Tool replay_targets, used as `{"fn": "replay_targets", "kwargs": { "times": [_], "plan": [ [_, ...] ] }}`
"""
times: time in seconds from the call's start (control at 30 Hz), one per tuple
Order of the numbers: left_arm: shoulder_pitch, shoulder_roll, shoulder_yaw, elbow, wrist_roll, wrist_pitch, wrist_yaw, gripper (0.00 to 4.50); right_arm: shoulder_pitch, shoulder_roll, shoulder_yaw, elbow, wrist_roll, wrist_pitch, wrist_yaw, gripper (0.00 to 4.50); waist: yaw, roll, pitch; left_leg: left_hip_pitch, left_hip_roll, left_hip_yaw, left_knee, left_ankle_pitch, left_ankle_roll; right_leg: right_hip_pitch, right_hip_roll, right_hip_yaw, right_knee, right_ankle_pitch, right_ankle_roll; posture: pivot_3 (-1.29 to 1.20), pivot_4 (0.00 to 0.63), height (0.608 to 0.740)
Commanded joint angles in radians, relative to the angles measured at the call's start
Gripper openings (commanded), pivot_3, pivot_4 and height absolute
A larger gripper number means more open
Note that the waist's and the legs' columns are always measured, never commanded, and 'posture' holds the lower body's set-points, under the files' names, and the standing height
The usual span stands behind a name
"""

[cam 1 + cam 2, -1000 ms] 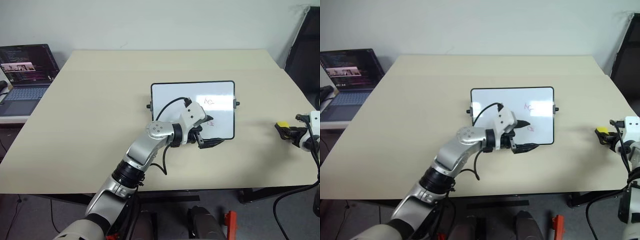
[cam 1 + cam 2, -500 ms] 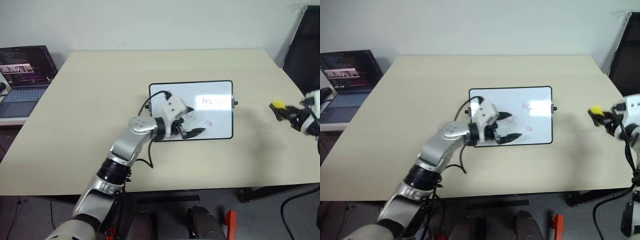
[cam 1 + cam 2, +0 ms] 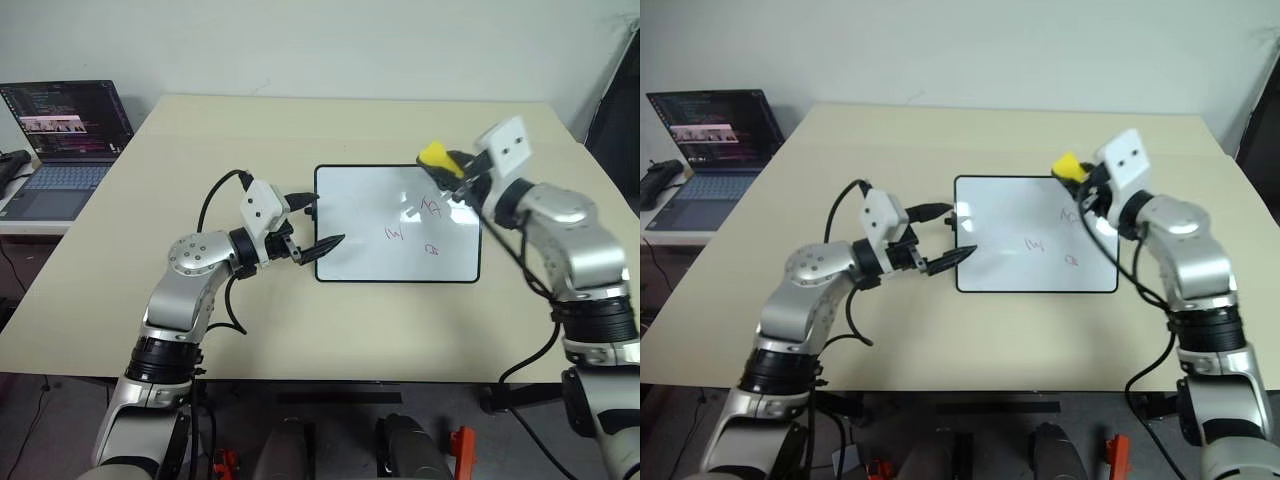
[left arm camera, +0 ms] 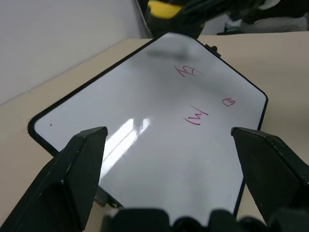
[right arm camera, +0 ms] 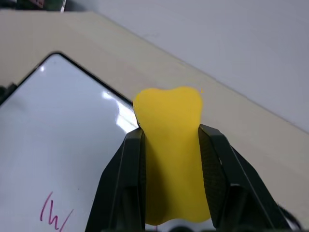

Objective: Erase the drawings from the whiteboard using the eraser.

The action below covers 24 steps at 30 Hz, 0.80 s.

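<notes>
Overhead, the left eye view shows the whiteboard point(image 3: 398, 224) lying flat near the middle of the bench point(image 3: 200, 130), its three red drawings point(image 3: 431, 206) grouped on the half toward the robot's right. The left tool point(image 3: 317, 222) hangs at the board's left short edge with its fingers spread, one fingertip at the frame's side, the other just inside the edge. The right tool point(image 3: 452, 172) is over the board's far right corner, pinching the eraser point(image 3: 435, 154), whose yellow end sticks out past the fingers; it is held clear of the board. A laptop point(image 3: 58, 135) with a lit screen stands off the bench's far left corner. Next, the right eye view gives the same layout, the eraser above the far right corner and the scribbles below it. From the left wrist view, both black fingers point(image 4: 67, 176) stand wide apart either side of the glossy board, with the red marks beyond them. Lastly, the right wrist view has the yellow block clamped between two black fingers point(image 5: 123, 179), the board's corner and one red scribble beneath it.
</notes>
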Motion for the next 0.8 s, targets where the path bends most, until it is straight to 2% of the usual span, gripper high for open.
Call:
{"fn": "replay_targets", "kwargs": {
  "times": [0.03,0.33,0.47,0.67,0.8],
  "plan": [
    [0.017,0.014,0.016,-0.096,-0.042,0.02,-0.013,4.5,0.0,0.003,-0.018,0.067,-0.047,-0.11,-0.013,1.17,0.0,0.0,0.0,0.0,0.0,0.0,0.0,0.0,0.0,0.0,0.0,0.0,0.0,0.0,0.0,0.0,0.15,0.74],
    [0.077,0.06,0.015,-0.161,-0.079,0.081,-0.047,4.5,0.007,-0.013,-0.036,0.23,-0.091,-0.243,0.012,1.17,-0.006,0.0,0.0,0.001,0.0,0.0,0.0,0.0,0.0,0.0,0.001,0.0,0.002,0.0,0.0,0.0,0.15,0.74],
    [0.085,0.064,0.006,-0.161,-0.08,0.087,-0.057,4.5,0.017,0.016,0.005,0.29,-0.11,-0.26,0.045,1.17,-0.007,0.0,0.0,0.004,0.0,0.001,0.0,0.0,0.0,0.002,0.001,0.0,0.002,0.0,0.0,0.0,0.15,0.74],
    [0.073,0.058,-0.003,-0.15,-0.076,0.086,-0.06,4.5,0.124,0.06,0.106,0.252,-0.153,-0.274,0.118,1.14,-0.022,-0.004,-0.003,0.008,0.001,0.0,0.0,0.0,0.0,0.006,0.002,0.001,0.003,0.0,-0.001,0.0,0.15,0.74],
    [0.066,0.06,-0.003,-0.144,-0.074,0.085,-0.064,4.5,0.151,0.078,0.1,0.241,-0.171,-0.275,0.081,1.14,-0.033,-0.005,-0.004,0.016,0.002,0.001,0.0,0.0,0.0,0.014,0.002,0.001,0.002,0.0,0.001,0.0,0.15,0.74]
  ]
}}
